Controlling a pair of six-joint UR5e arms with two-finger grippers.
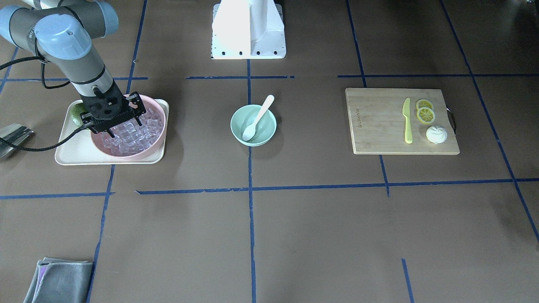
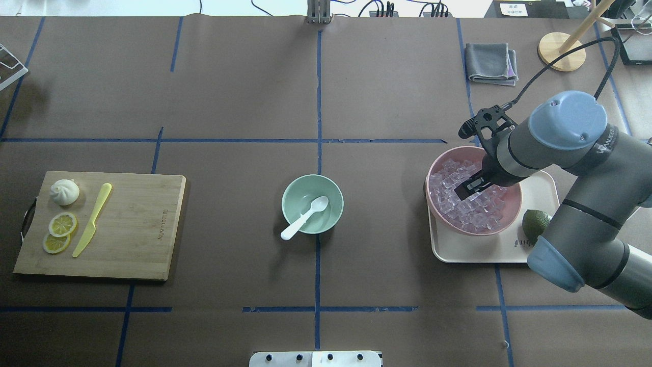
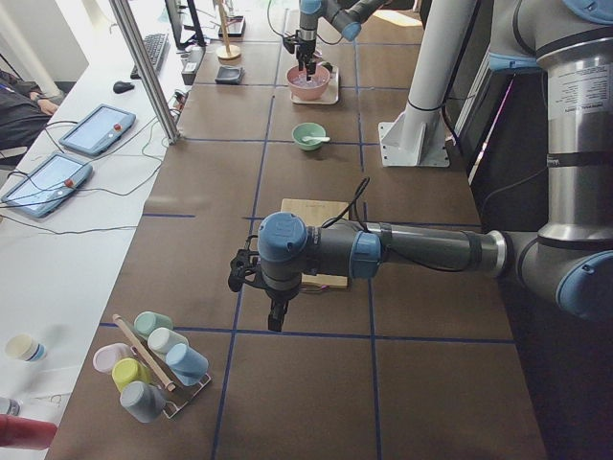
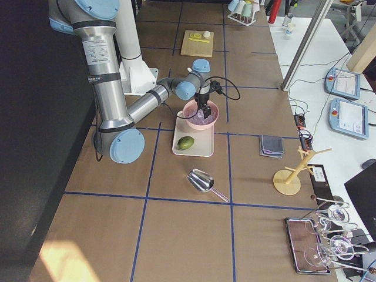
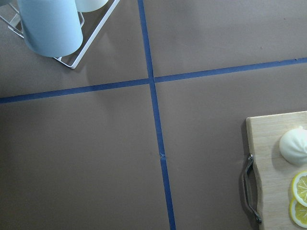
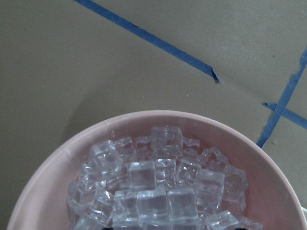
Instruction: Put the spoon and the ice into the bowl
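The white spoon (image 1: 257,119) lies in the mint-green bowl (image 1: 236,128) at the table's middle, scoop down inside and handle over the rim; it also shows in the overhead view (image 2: 305,216). The ice (image 1: 134,135) fills the pink bowl (image 1: 126,154) as a heap of clear cubes, seen close in the right wrist view (image 6: 153,191). My right gripper (image 1: 125,128) is open, fingers apart, with its tips down at the ice heap. My left gripper (image 3: 275,311) hangs over the table far from the bowls, near the cutting board; I cannot tell whether it is open or shut.
The pink bowl stands on a cream tray (image 1: 67,158) with a green fruit (image 2: 536,223). A cutting board (image 1: 379,139) holds a yellow-green knife (image 1: 407,120), lemon slices and a white bun. A metal scoop (image 4: 202,181) and a grey cloth (image 2: 490,62) lie near the tray.
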